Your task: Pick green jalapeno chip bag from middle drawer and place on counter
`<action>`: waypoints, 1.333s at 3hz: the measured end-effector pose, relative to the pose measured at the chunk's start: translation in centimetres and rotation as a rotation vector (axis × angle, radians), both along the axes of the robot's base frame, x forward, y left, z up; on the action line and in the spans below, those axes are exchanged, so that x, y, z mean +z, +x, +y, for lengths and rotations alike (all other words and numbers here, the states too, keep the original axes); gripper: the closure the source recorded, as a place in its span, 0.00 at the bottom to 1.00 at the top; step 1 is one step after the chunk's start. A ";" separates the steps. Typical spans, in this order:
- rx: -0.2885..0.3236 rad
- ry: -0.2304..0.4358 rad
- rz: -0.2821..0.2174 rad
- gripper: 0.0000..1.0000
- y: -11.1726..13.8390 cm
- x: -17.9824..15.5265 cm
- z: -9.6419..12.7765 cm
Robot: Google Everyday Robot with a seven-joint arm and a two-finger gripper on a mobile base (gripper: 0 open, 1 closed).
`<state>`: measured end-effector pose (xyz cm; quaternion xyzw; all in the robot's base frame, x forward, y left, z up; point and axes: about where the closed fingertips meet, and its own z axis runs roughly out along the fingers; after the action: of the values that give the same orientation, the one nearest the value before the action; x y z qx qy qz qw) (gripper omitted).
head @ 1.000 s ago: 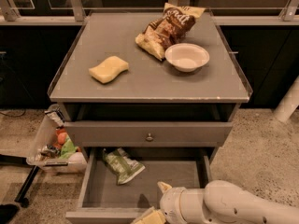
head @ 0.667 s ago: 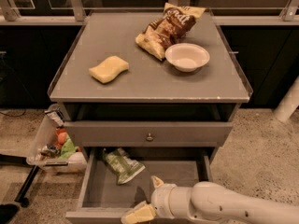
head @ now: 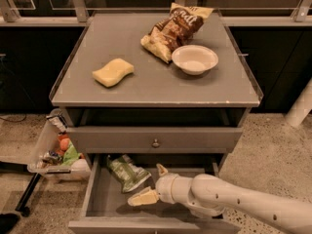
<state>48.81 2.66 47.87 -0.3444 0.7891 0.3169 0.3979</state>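
The green chip bag (head: 127,172) lies flat on the floor of the open drawer (head: 103,204), in its back left part, with its long side running at a slant from the back left toward the front right. The drawer is pulled out in the middle of the cabinet, below a closed drawer front (head: 195,139) with a round knob (head: 155,143).

The tool (head: 145,184) is down inside the drawer, just to the right of the bag. Its two pale fingers are spread wide with nothing between them: one points up toward the back of the drawer, the other lies low and points left along the bag's front edge. Whether either finger touches the bag cannot be told. The white arm (head: 234,201) reaches in from the lower right.

Above, the grey table (head: 161,89) carries a yellow sponge (head: 113,72) on the left, a white bowl (head: 195,59) on the right, and a brown chip bag (head: 173,30) behind the bowl and touching it. A clear bin (head: 45,143) holding mixed items stands at the cabinet's left side.
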 end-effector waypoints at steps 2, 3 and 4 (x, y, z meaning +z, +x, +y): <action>0.086 -0.013 -0.107 0.00 2.3 -3.2 0.1; 0.057 0.033 -0.169 0.00 6.1 -6.3 0.0; 0.028 0.045 -0.166 0.00 7.1 -7.5 -0.4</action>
<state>55.92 2.27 40.36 -0.3715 0.7412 0.3103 0.4652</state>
